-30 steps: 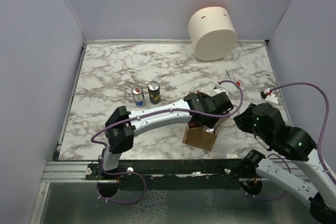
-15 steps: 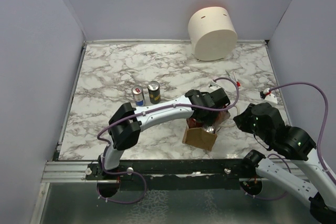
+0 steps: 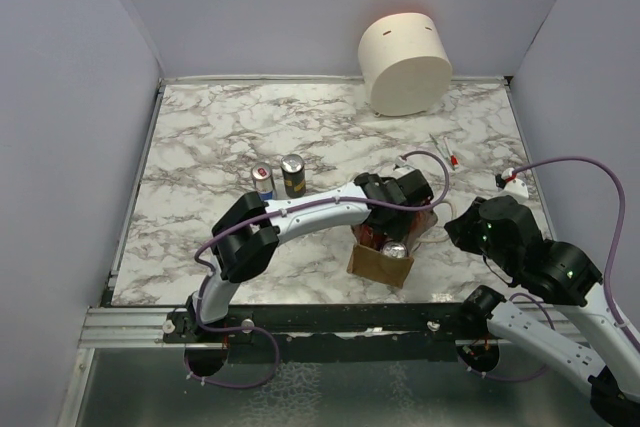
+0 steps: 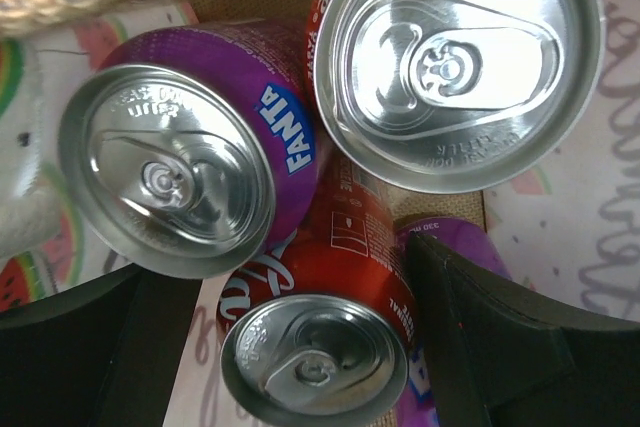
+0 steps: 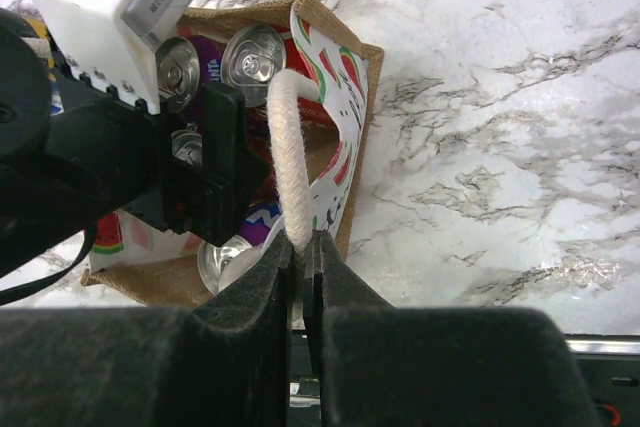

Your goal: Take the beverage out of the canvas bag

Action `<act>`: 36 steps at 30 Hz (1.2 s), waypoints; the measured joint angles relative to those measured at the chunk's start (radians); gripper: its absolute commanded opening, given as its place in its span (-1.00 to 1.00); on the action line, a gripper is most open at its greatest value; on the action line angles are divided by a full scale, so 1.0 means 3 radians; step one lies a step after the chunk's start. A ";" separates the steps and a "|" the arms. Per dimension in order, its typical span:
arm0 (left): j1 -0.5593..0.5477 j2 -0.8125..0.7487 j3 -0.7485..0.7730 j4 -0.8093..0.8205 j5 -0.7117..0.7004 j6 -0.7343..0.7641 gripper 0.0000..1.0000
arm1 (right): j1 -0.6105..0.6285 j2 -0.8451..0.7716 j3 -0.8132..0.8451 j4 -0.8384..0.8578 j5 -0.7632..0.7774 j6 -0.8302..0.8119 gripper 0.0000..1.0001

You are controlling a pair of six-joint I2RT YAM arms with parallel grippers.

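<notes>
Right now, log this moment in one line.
left claw: open inside canvas bag, astride red can | right claw: shut on white rope handle | purple Fanta can: in bag

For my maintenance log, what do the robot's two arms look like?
The left arm and right arm: pale grey links, black joint housings, a purple cable looping along each. Green lights dot the right one. End effector fingers are black.

a large cream cylinder (image 3: 405,64) stands at the far edge of the white, grey-veined marble table (image 3: 220,137), right of the middle and close against the pale grey back wall (image 3: 300,7). a small white and red piece (image 3: 513,180) lies near the table's right edge, and a black rail (image 3: 330,319) runs along the near edge.
</notes>
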 measured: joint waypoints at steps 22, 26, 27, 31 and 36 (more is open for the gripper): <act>-0.0004 0.0089 -0.0020 0.0033 0.0071 0.0045 -0.28 | 0.0000 0.0000 -0.0005 0.0000 0.0000 0.0000 -0.87; -0.0004 0.0093 0.0058 -0.0060 0.0076 0.0081 -0.50 | 0.0000 0.0006 -0.0005 0.0000 -0.0001 0.0000 -0.87; -0.0004 0.0093 0.0075 -0.0078 0.0076 0.0092 -0.55 | 0.0000 0.0008 -0.0005 0.0000 0.0000 0.0000 -0.87; -0.0004 0.0093 0.0191 -0.0192 0.0079 0.0130 -0.75 | 0.0000 0.0018 -0.0005 0.0000 0.0000 0.0001 -0.87; -0.0004 0.0088 0.0422 -0.0378 0.0089 0.0177 -0.94 | 0.0000 0.0022 -0.0005 0.0000 0.0000 0.0001 -0.87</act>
